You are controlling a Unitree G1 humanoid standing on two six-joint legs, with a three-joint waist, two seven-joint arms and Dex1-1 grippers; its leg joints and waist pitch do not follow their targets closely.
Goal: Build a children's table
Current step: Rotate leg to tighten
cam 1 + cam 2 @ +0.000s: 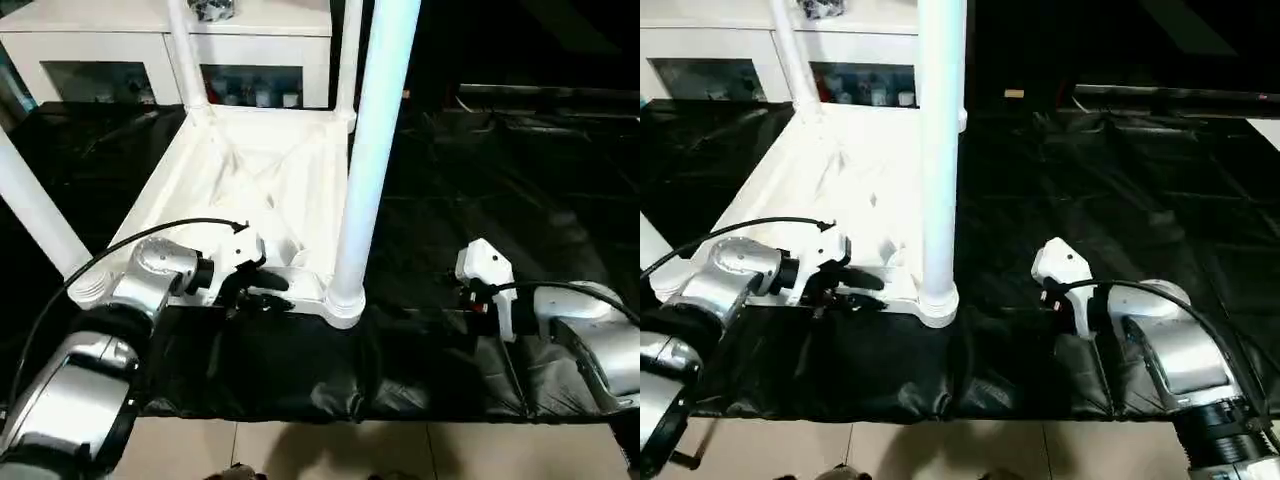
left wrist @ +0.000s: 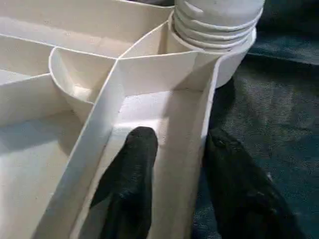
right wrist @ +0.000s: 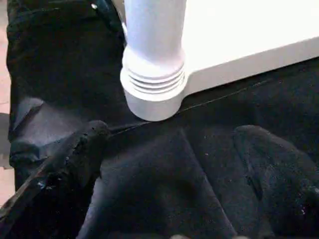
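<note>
The children's table point(image 1: 262, 190) lies upside down on black cloth point(image 1: 1120, 180), legs up, at eleven o'clock from the robot. The left wrist view shows the left gripper point(image 2: 174, 164) jaws straddling its rim wall point(image 2: 192, 149), closed on it. The right wrist view shows the right gripper point(image 3: 169, 164) jaws spread wide, empty, near the corner leg point(image 3: 154, 55).

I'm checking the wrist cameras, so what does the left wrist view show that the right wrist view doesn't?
Left wrist view: the ribbed underside of the tabletop, with the left pincer straddling its edge wall, one finger inside, one outside. Right wrist view: the right pincer open over the black cloth, gripping nothing. Both: the near leg's ridged base in its corner socket.
</note>
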